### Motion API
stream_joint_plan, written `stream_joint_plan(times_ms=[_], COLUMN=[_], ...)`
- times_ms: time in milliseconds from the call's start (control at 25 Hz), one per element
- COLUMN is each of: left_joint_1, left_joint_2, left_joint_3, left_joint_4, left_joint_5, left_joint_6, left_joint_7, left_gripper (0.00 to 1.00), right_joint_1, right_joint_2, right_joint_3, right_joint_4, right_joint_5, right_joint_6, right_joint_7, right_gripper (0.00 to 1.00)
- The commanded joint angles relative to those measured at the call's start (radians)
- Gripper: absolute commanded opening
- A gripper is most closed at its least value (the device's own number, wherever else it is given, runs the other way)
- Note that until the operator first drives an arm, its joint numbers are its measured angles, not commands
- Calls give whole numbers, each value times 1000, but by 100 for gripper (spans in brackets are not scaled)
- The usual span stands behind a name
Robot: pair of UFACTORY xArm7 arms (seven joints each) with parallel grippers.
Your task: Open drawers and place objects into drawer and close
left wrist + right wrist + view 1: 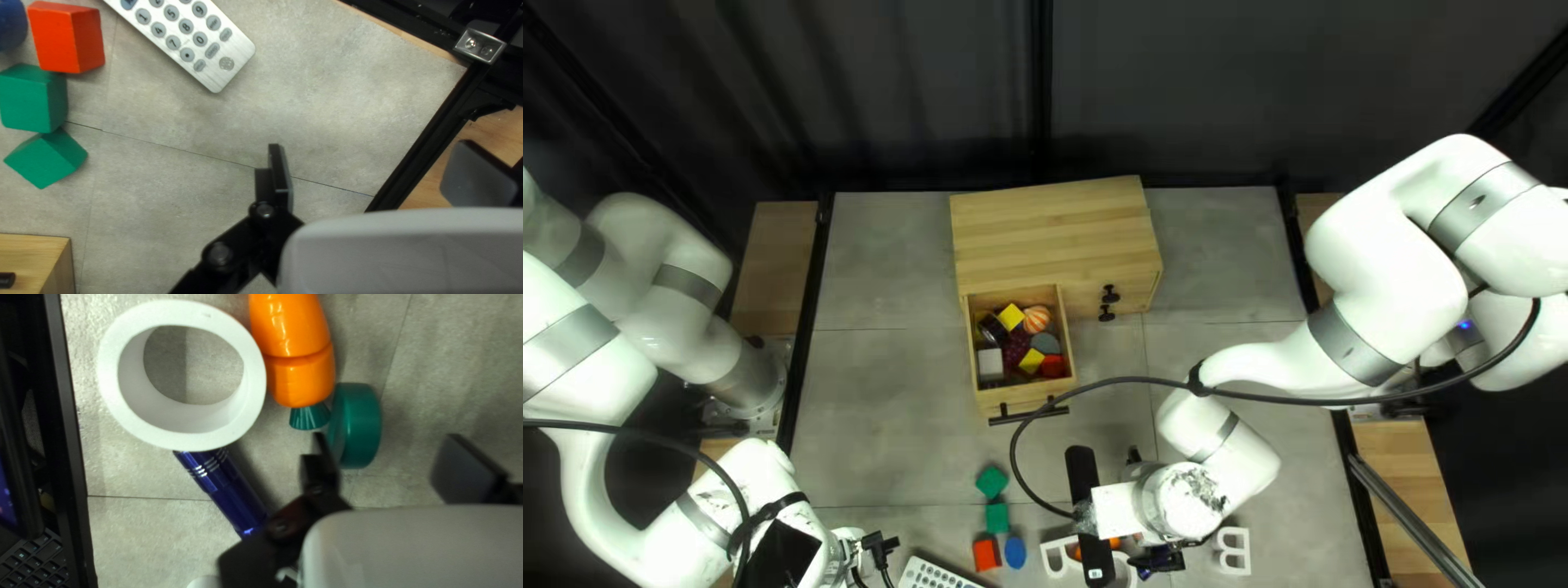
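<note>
Left black gripper (378, 177): fingers standing apart
Right black gripper (395, 463): fingers standing apart
Green wooden cylinder (362, 424): perhaps toppling from off-centre closing

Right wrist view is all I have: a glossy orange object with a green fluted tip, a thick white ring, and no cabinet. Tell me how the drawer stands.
Observer: The top left view shows the pale wooden drawer pulled out from the left part of the pale wooden cabinet.

Operator: Tell me what is in it.

Observer: A mixed load, including a white block and a yellow block behind it.

Operator: Now report the other gripper.

Observer: In the left wrist view the left gripper is open, with nothing between its fingers.
</note>
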Motion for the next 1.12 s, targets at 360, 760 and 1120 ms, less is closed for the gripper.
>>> stream_joint_plan(times_ms=[360,760,1120], left_joint_1=[0,0,0], left_joint_2=[0,0,0], left_joint_3=[0,0,0], left_joint_4=[0,0,0], left_joint_5=[0,0,0], left_joint_6=[0,0,0], left_joint_7=[0,0,0], left_gripper=[100,100,100], right_joint_1=[-25,-71,-144], right_joint_2=[-180,-239,-159], right_joint_3=[-2,-53,-127], right_joint_4=[20,279,419], right_joint_5=[51,-16,-108], right_joint_6=[211,522,503], right_joint_7=[-45,-164,-275], right_gripper=[8,4,4])
